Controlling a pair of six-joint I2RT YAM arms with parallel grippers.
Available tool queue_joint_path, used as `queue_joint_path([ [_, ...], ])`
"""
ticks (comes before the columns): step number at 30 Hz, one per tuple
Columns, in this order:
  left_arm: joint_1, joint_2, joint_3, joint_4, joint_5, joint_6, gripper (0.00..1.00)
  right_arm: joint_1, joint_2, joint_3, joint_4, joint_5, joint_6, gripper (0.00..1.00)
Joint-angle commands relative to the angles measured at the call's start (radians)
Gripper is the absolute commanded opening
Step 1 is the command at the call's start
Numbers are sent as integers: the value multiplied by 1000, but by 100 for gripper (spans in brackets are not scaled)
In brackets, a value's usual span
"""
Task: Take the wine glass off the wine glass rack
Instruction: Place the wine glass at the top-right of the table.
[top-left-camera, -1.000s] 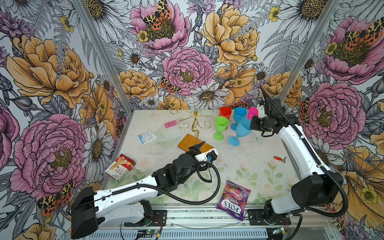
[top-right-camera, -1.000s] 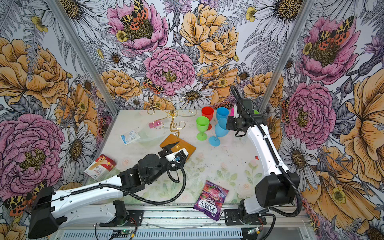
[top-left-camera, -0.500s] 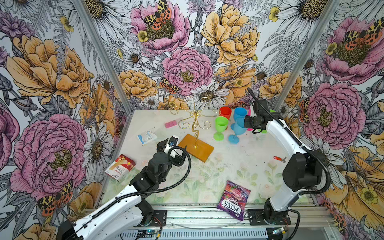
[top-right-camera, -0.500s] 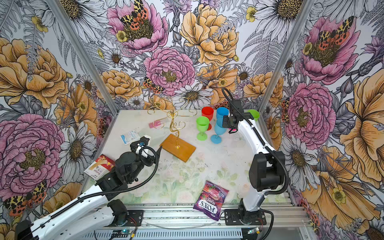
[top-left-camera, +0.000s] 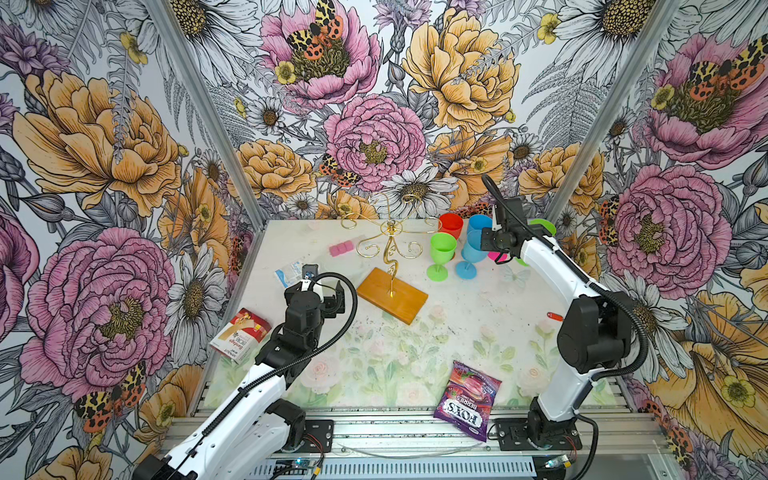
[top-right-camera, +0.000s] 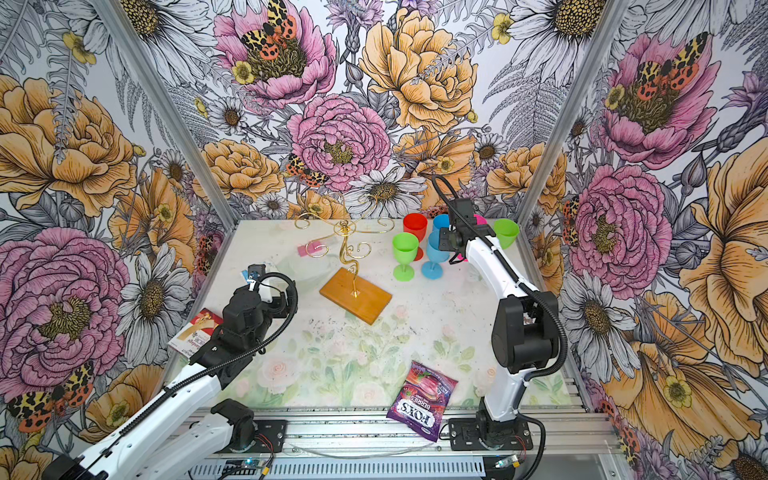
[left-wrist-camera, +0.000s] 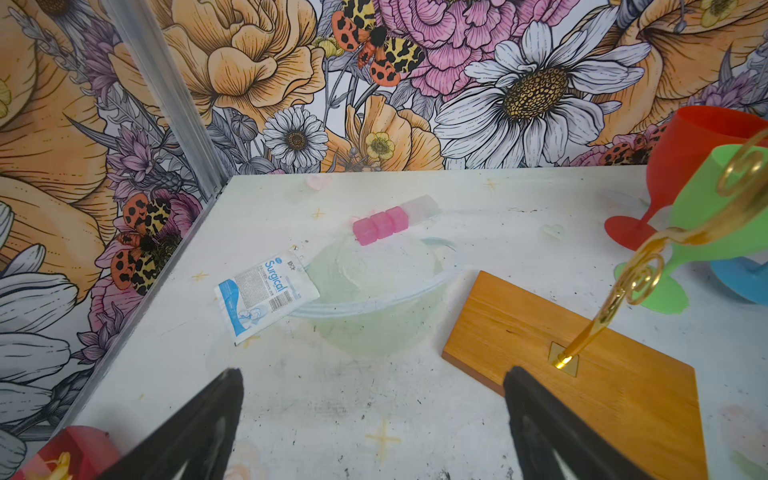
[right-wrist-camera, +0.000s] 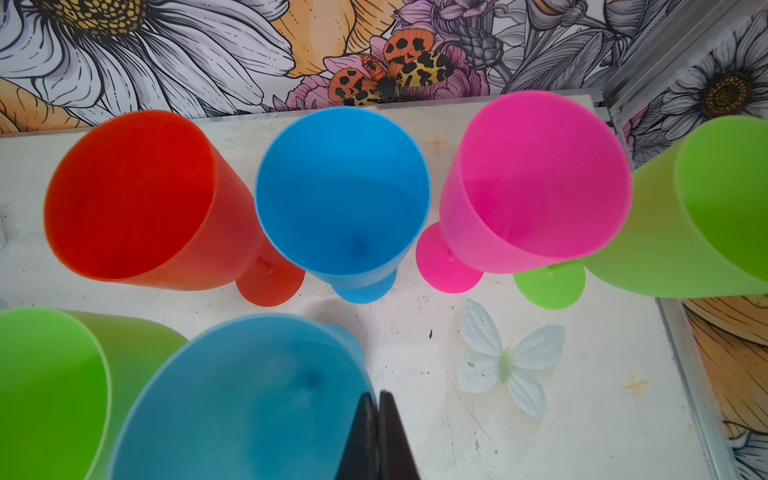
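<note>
In the left wrist view, the left gripper (left-wrist-camera: 372, 374) is shown spread wide and empty over the table (left-wrist-camera: 457, 199), the wine glass rack (left-wrist-camera: 519, 324) is stood upright beside it, and in the right wrist view the front blue wine glass (top-left-camera: 470, 251), set on its foot, is pinched at the rim by the closed right gripper (right-wrist-camera: 379, 395).

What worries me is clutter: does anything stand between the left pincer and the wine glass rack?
Nothing visible does. The open left pincer hangs right beside the wooden base of the wine glass rack; the clear bowl lies ahead, off that line.
</note>
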Motion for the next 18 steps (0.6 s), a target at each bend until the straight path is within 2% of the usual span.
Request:
queue_joint_path([
  [1,48,10,-19,65,42,-39,99,8,13,39,39,22,-12,0],
  [7,120,59,-58,153,84,-55,99,20,22,26,42,18,-10,0],
  [18,183,181,-66,256,94,-41,99,21,3,-12,44,17,-8,0],
])
